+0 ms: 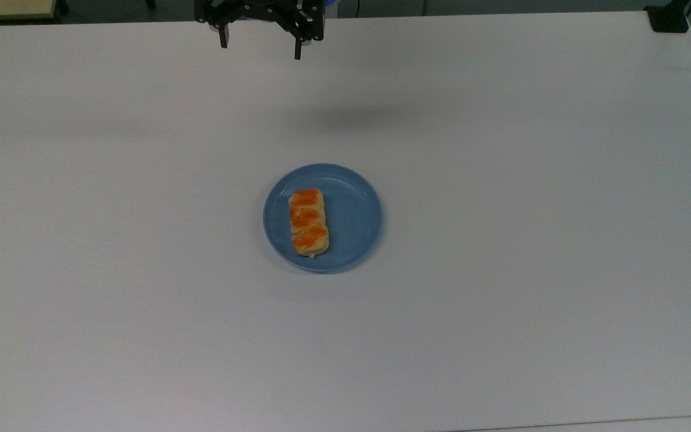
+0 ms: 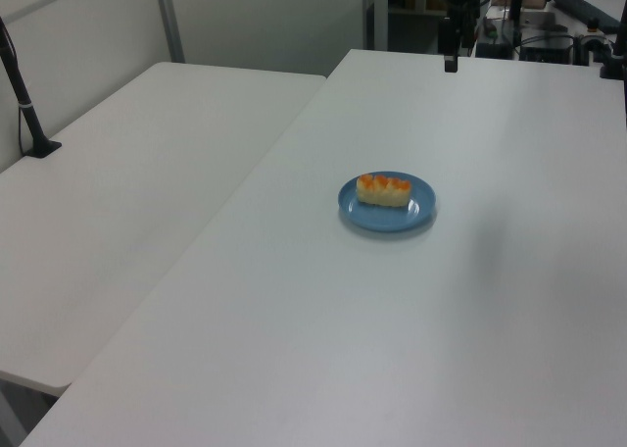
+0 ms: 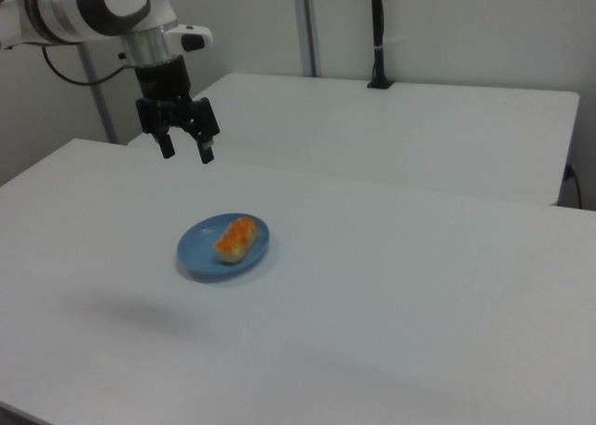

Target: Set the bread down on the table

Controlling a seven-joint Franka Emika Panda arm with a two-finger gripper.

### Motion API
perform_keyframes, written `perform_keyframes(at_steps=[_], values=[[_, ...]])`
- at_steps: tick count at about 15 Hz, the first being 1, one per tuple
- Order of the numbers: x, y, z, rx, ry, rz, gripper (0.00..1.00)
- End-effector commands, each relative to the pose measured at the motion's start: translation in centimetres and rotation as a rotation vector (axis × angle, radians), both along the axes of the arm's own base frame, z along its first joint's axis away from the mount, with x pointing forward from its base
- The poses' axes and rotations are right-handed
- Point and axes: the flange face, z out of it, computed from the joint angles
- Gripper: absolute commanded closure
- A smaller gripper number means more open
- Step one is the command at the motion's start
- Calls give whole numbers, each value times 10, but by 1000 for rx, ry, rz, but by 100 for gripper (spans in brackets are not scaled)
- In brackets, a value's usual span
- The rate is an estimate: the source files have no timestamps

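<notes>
Orange-glazed bread [image 1: 308, 222] is lying on the plate [image 1: 357, 219] mid-frame, long axis running up-down, well below the empty, wide-open gripper [image 1: 260, 50] hanging at top edge.

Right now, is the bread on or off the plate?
On: the bread lies on the plate, with the open gripper well away from it.

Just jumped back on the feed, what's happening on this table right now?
Nothing is being handled yet. The bread lies on the blue plate in the middle of the white table, off-centre toward the top view's left. The gripper hangs open and empty in the air, clear of the plate, toward the table's far edge in the top view. The bread has yet to be picked up.
</notes>
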Motion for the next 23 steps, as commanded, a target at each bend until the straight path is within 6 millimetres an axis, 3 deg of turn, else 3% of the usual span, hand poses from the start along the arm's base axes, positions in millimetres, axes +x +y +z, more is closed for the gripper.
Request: perform_keyframes(at_steps=[1, 6, 11, 15, 18, 23], values=[[-1, -7, -2, 8, -4, 3, 0], [1, -3, -6, 10, 1, 11, 0], [26, 3, -38, 21, -9, 108, 0], [57, 8, -92, 32, -4, 168, 0], [87, 14, -158, 45, -28, 159, 0], [106, 35, -225, 42, -42, 118, 0]])
